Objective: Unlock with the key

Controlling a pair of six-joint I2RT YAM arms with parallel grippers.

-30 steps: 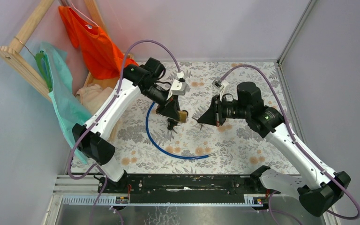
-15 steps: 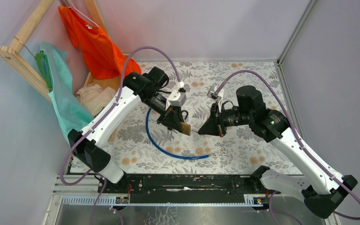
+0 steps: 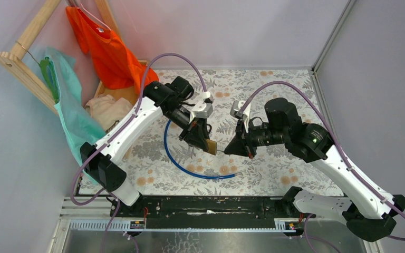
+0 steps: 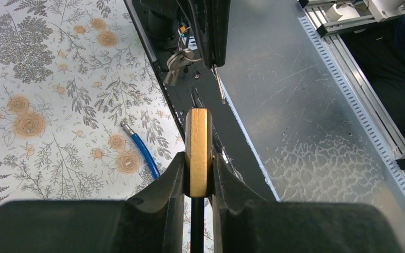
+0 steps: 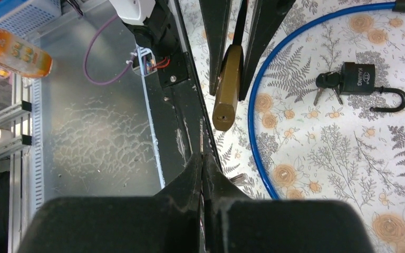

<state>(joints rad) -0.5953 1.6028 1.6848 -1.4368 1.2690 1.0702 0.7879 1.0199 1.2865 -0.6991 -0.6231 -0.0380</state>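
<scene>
My left gripper is shut on a brass padlock, held in the air edge-on between the pads, its keyhole end facing my right gripper. My right gripper is shut on a thin silver key blade that points at the padlock, a short gap away. More silver keys hang beside it. The black-headed key lies on the table against a black padlock whose shackle is open.
A blue cable loops on the flowered table below both grippers. An orange shirt, a teal cloth and a beige cloth hang or lie by the wooden rack at the left. The black base rail runs along the near edge.
Both grippers have moved toward the near side of the table. The left one carried the brass padlock down and right; the right one moved down, and its key tip is now closer to the padlock.
</scene>
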